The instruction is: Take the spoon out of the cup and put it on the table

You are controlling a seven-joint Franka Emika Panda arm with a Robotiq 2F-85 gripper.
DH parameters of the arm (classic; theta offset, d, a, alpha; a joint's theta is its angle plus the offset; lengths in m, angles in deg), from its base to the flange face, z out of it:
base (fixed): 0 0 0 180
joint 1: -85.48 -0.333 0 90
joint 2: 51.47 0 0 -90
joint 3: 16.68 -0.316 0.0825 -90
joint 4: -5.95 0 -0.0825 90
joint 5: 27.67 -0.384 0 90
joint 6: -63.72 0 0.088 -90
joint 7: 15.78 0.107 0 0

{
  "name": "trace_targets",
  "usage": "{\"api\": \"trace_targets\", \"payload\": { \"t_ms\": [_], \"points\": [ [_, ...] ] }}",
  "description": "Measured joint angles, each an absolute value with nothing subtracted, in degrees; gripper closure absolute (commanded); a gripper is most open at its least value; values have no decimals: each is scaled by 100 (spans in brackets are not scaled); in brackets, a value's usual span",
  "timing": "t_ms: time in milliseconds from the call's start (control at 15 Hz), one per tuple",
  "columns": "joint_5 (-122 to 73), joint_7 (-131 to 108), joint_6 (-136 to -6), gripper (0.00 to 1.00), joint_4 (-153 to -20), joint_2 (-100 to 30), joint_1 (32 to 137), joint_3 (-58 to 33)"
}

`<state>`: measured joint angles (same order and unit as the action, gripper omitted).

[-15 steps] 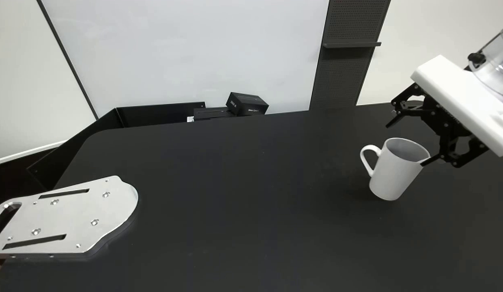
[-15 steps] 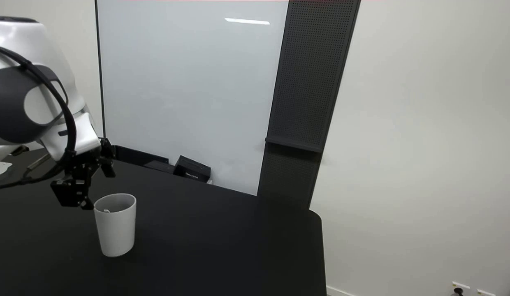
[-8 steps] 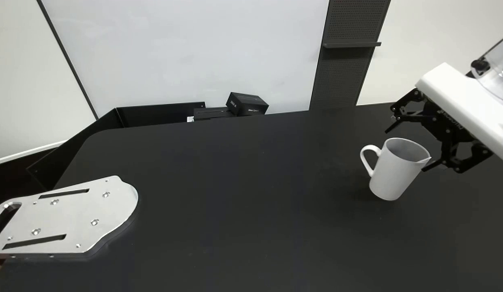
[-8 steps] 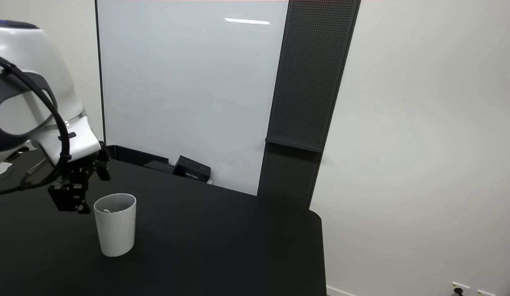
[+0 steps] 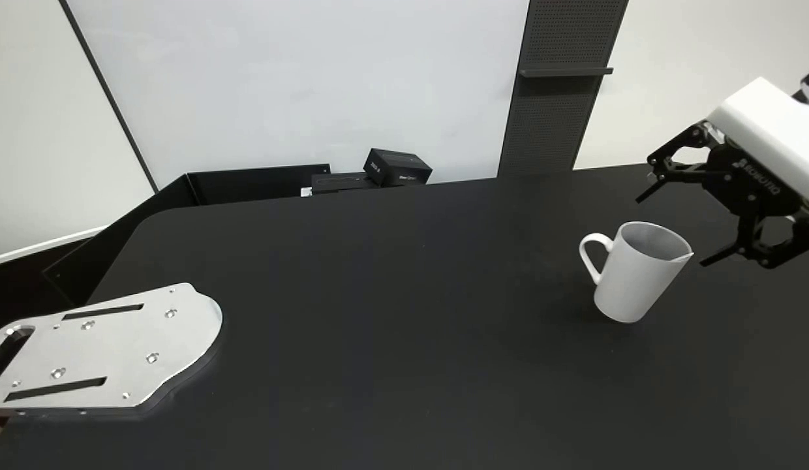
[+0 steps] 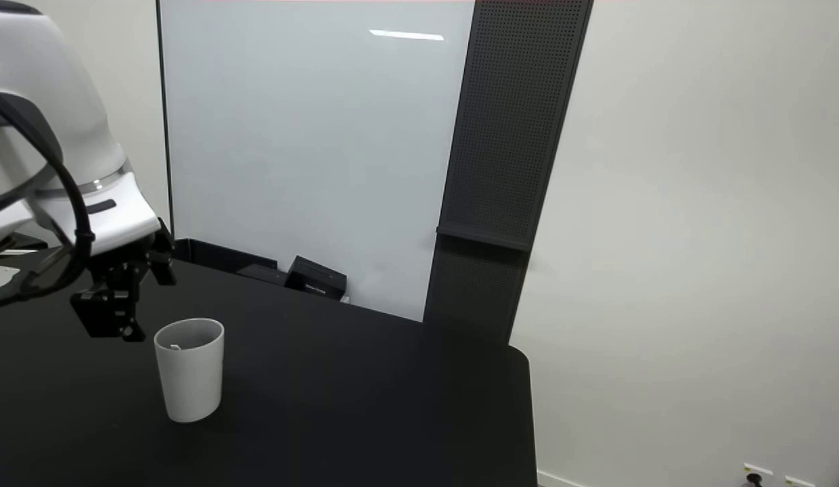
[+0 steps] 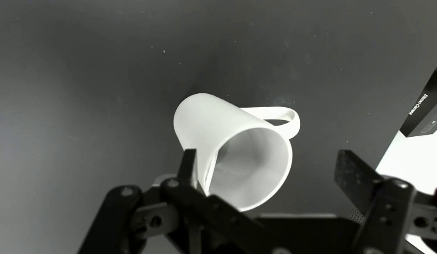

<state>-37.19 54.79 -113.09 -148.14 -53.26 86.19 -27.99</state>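
The white cup [image 5: 639,277] stands upright on the black table [image 5: 378,326], its loop handle on the far side from my gripper in an exterior view. It also shows in an exterior view [image 6: 191,382] and in the wrist view [image 7: 208,123]. The spoon [image 7: 211,171] leans inside the cup against the wall, with only a thin white strip showing. Its tip [image 6: 176,347] shows just inside the rim; the rest is hidden. My gripper [image 5: 670,232] is open and empty, tilted above and beside the cup mouth, apart from it. In the wrist view the gripper [image 7: 268,152] has its jaws wide apart.
A flat white metal plate with holes [image 5: 117,346] lies at the table's left in an exterior view. Black boxes [image 5: 398,168] lie beyond the back edge and show in the wrist view [image 7: 426,106]. A cable [image 6: 74,196] hangs along the arm.
My gripper has backed away from the cup and risen slightly, to the right and to the left in the two exterior views. The lower finger is still close to the rim. Cup and spoon are unmoved.
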Motion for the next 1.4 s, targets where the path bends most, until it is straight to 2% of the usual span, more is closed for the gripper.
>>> {"api": "trace_targets", "payload": {
  "t_ms": [400, 1400],
  "points": [
    [-4033, 5097, -11210, 0, -14986, -5695, 8497, -2663],
    [-4035, 5055, -11161, 0, -14986, -5611, 8495, -2662]
  ]
}}
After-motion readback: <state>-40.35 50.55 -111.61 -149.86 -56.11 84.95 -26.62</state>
